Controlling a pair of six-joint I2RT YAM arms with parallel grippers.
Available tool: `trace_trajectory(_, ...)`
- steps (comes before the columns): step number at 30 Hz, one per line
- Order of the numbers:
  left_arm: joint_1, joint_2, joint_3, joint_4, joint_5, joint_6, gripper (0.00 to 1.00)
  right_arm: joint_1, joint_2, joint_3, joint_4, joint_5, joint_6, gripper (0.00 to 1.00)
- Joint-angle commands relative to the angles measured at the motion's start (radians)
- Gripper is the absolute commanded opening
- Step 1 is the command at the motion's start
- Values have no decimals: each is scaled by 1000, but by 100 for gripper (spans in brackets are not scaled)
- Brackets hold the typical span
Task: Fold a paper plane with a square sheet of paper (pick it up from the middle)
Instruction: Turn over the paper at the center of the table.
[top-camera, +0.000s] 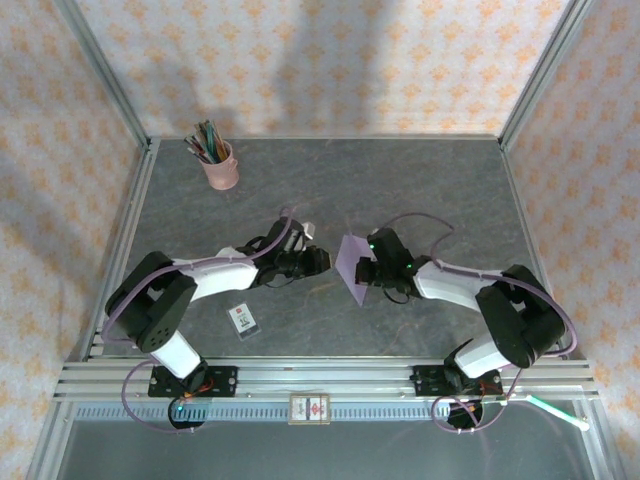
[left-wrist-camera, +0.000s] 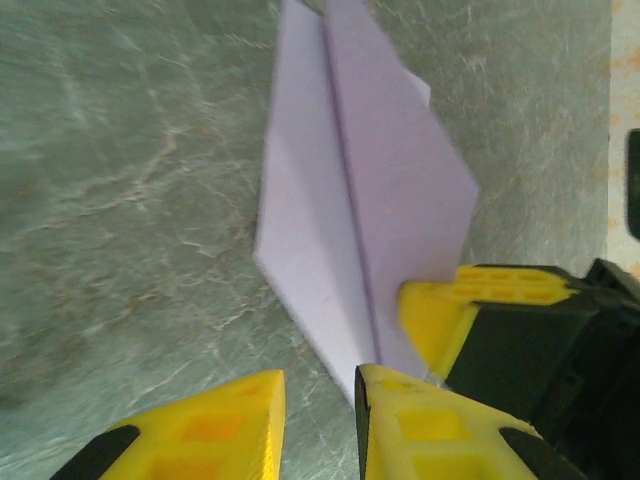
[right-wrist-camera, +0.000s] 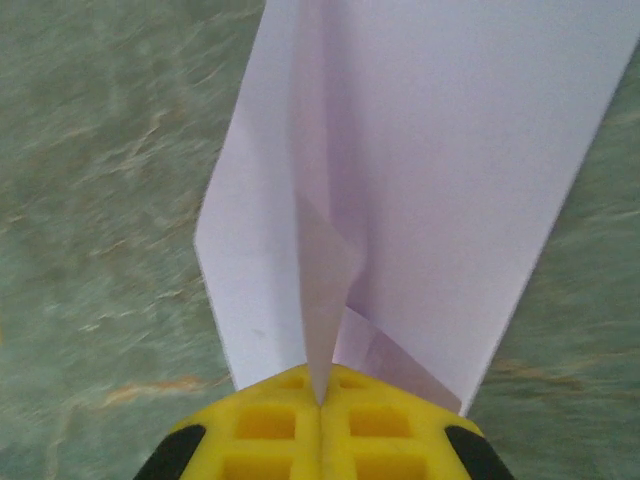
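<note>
Grey-green marbled table (top-camera: 430, 180), walled in pale cloth printed with orange flowers, inside a metal frame.

Right gripper (right-wrist-camera: 322, 388): yellow fingers pressed together, clamped on the centre fold at the near end of the paper plane (right-wrist-camera: 420, 180).

Left gripper (left-wrist-camera: 318, 410): yellow fingers parted a little, with bare table showing in the gap; it grips nothing. The plane's lower tip comes down just beside its right-hand finger (left-wrist-camera: 420, 420); I cannot tell whether they touch.

Paper plane: light purple, plain, kite-shaped. It has one long centre crease, layered flaps on either side and a small folded corner by the clamp. From above it sits mid-table between the two grippers (top-camera: 350, 262).

Hidden or unclear: the far point is cut off at the top of both wrist views. From above, the right gripper (top-camera: 368, 268) covers one edge. Whether any edge rests on the table cannot be told.

Writing:
- Small white card (top-camera: 243, 318) by the left arm: dark print, too small to read.
- Label (top-camera: 310, 408) on the front rail: red mark, unreadable.

Also present: pink cup of pens (top-camera: 220, 168), far left.
</note>
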Motion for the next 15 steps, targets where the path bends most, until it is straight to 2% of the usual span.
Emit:
trace_trajectory(1, 37, -80, -39, -9, -36, -2, 27, -1, -70, 89, -205, 267, -68, 0)
trace_trajectory(5, 104, -147, -91, -2, -29, -7, 28, 29, -118, 209, -402, 520, -87, 0)
trace_trajectory(10, 203, -229, -122, -33, -37, 19, 28, 203, -44, 357, -646, 862, 14, 0)
trace_trajectory(12, 250, -252, -135, -43, -37, 28, 29, 293, 43, 402, -746, 948, 113, 0)
trace_trajectory(15, 316, -276, -154, -50, -30, 33, 29, 389, 176, 433, -814, 978, 237, 0)
